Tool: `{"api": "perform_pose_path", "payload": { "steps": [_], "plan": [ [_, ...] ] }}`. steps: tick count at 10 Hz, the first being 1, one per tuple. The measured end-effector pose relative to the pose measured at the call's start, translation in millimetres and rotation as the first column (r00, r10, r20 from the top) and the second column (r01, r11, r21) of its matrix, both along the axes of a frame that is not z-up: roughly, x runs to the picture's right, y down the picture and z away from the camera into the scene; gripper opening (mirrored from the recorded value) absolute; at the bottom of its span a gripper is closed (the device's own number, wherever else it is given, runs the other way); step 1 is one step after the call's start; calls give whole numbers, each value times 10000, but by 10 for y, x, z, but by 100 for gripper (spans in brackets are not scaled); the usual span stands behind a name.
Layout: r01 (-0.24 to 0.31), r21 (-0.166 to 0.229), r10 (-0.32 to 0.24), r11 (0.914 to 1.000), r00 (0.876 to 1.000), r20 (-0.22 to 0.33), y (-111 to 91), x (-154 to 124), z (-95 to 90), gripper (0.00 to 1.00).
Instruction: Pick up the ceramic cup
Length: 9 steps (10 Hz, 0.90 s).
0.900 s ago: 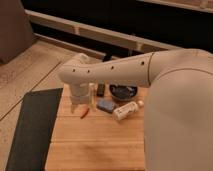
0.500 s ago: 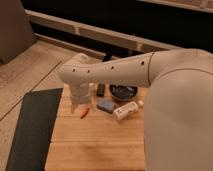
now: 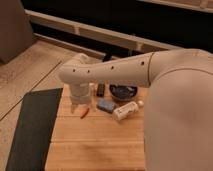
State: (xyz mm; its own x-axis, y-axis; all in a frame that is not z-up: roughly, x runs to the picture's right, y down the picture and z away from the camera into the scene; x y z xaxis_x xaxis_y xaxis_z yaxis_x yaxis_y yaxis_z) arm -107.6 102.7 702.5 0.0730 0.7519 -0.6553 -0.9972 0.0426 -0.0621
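Note:
A dark round vessel [image 3: 124, 92], which may be the ceramic cup, stands at the back of the wooden table [image 3: 95, 145], partly hidden under my white arm [image 3: 115, 72]. The arm reaches across from the right and bends down at the table's back left. My gripper [image 3: 79, 105] hangs there below the white wrist, well above the tabletop and left of the vessel, apart from it.
A blue sponge-like block [image 3: 105, 105] and a white bottle on its side [image 3: 126, 110] lie in front of the vessel. A small orange-red item [image 3: 85, 113] lies under the gripper. A small dark object [image 3: 100, 89] is at the back. A black mat [image 3: 32, 127] lies left of the table.

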Motion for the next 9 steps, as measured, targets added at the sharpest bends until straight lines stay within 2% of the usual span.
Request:
{"api": "perform_pose_path", "payload": {
  "steps": [6,8,9],
  "plan": [
    [14,45,-14,10000,9999,102,-22,-20,5,65],
    [73,594,-85,9982,9998,202,-240,-72,122,65],
    [12,1142,-2,9935,10000,-95,-468,2,276,65]
  ]
}}
